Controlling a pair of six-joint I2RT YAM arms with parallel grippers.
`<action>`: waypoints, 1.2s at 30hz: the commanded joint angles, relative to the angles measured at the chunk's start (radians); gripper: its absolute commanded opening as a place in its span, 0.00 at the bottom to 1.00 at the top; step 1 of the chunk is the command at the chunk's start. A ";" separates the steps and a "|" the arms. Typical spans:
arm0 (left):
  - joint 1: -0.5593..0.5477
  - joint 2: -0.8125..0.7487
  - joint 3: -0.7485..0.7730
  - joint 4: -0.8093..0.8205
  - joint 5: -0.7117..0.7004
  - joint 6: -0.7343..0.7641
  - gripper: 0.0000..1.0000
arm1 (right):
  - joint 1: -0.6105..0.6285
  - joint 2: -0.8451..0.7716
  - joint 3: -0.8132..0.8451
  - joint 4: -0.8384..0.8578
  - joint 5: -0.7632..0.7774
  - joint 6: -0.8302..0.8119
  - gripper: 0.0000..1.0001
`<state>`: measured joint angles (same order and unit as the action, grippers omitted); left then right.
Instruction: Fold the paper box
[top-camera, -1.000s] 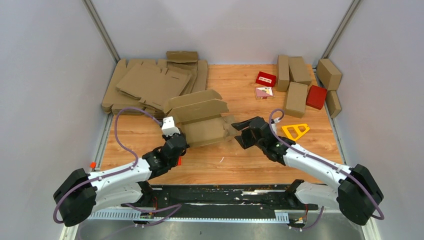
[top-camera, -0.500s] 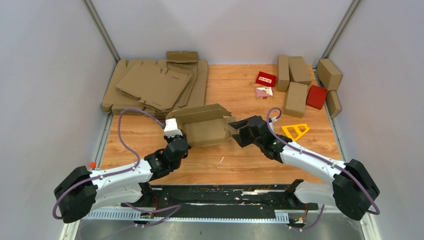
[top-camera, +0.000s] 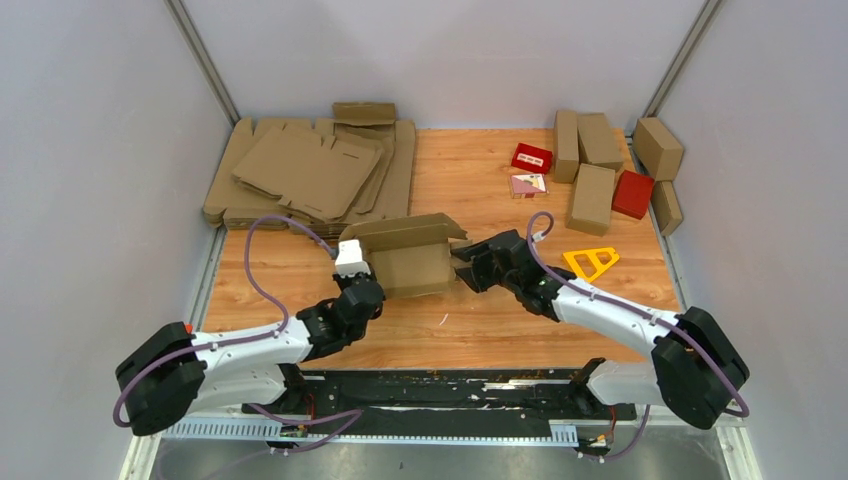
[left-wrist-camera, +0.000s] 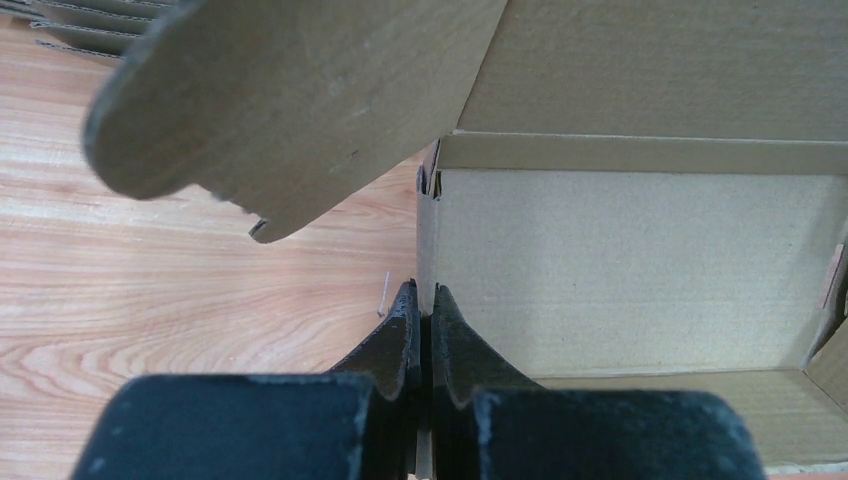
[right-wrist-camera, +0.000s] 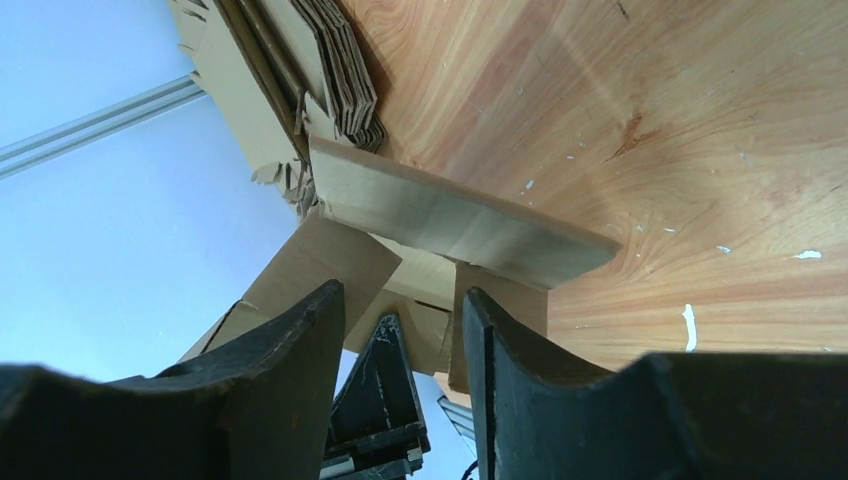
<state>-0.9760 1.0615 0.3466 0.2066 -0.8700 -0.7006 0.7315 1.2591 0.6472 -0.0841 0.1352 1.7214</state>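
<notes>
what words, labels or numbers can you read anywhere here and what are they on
Nothing can be read in any view.
small red box: white marks on its top, too small to read.
pink and white item next to it: printed pattern, too blurred to make out any words.
paper box, flat cardboard stack, folded brown cartons, yellow triangle: no print visible.

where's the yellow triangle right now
In the top view the yellow triangle lies on the right side of the table, right of the right gripper, in front of the folded brown cartons.
</notes>
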 joint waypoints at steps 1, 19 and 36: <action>-0.013 0.011 0.040 0.044 -0.047 -0.004 0.00 | -0.003 0.011 0.038 0.064 -0.035 -0.003 0.45; -0.027 0.077 0.115 -0.048 -0.090 -0.049 0.00 | -0.003 0.001 0.053 -0.018 -0.012 -0.051 0.47; -0.044 0.060 0.114 -0.030 -0.071 -0.038 0.00 | -0.003 0.131 0.191 -0.131 0.092 -0.167 0.43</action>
<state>-1.0084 1.1347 0.4221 0.1532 -0.9154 -0.7273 0.7315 1.3701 0.7528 -0.1478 0.1478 1.6264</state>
